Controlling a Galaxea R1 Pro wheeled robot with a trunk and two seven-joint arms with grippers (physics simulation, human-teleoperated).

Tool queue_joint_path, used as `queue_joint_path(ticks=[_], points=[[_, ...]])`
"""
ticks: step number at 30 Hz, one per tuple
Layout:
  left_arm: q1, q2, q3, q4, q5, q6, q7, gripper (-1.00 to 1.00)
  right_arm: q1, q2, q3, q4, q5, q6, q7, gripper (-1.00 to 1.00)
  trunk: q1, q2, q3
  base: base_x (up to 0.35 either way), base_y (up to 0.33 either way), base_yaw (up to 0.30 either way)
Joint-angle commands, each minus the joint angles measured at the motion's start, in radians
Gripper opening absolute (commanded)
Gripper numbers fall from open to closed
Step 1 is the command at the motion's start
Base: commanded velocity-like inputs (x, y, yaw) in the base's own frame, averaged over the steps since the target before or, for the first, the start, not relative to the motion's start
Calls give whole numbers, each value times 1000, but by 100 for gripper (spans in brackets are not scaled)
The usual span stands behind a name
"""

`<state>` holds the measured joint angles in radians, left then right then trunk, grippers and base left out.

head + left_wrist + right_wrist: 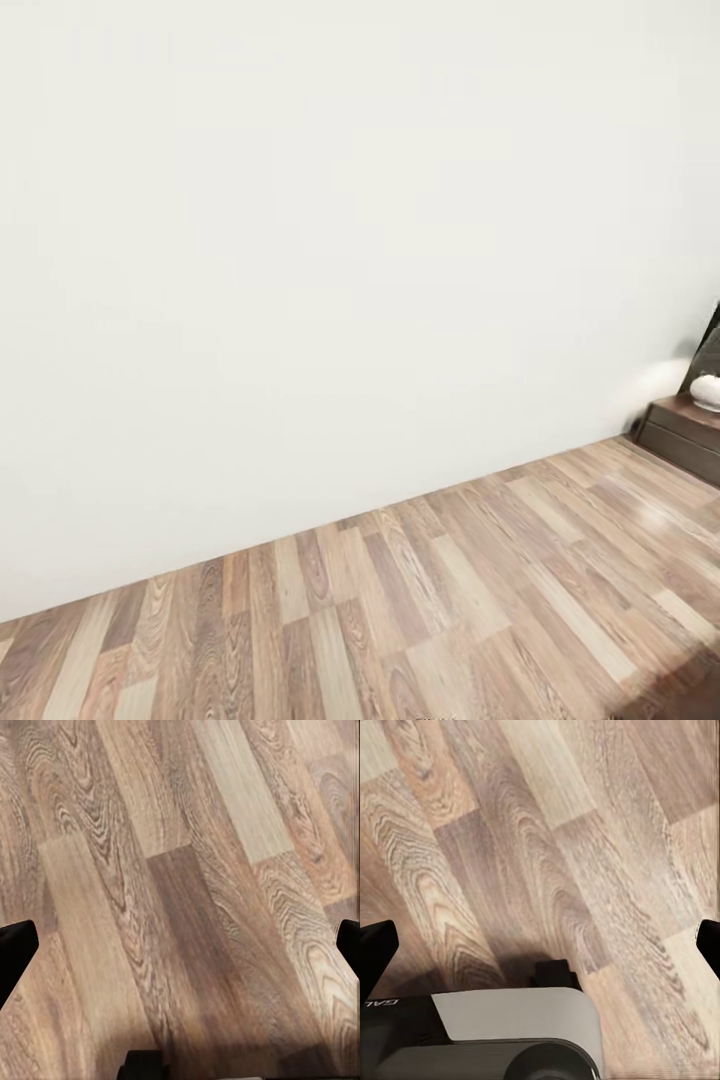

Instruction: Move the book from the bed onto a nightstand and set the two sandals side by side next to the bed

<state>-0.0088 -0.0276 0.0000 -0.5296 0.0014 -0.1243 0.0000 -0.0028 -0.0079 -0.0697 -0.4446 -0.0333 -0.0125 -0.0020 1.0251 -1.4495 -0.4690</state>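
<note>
The book, the bed and both sandals are out of view. In the head view I face a bare white wall (300, 250) above the brown wood-plank floor (420, 600) of the bedroom. My left gripper (180, 949) points down at the planks, its dark fingertips (15, 954) far apart at the picture's edges, open and empty. My right gripper (540, 945) hangs the same way over the floor, with its fingertips (375, 952) wide apart and nothing between them.
A low dark brown cabinet (685, 432) stands against the wall at the far right, with a white round vase (706, 391) on top; I cannot tell whether it is the nightstand. Part of my grey-white body (510, 1027) lies under the right gripper.
</note>
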Motion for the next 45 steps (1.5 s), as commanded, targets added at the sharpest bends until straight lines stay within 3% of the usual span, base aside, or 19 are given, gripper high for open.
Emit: queue_joint_path(ticks=[1,45], points=[[0,0,0,0,0,-3,0,100,0,0,-1,0,-4,-1,-1,100,0,-1,-1,0,0,-300],[0,0,0,0,0,-3,0,100,0,2,-1,1,-2,-2,-3,100,0,-1,-1,0,0,-300]])
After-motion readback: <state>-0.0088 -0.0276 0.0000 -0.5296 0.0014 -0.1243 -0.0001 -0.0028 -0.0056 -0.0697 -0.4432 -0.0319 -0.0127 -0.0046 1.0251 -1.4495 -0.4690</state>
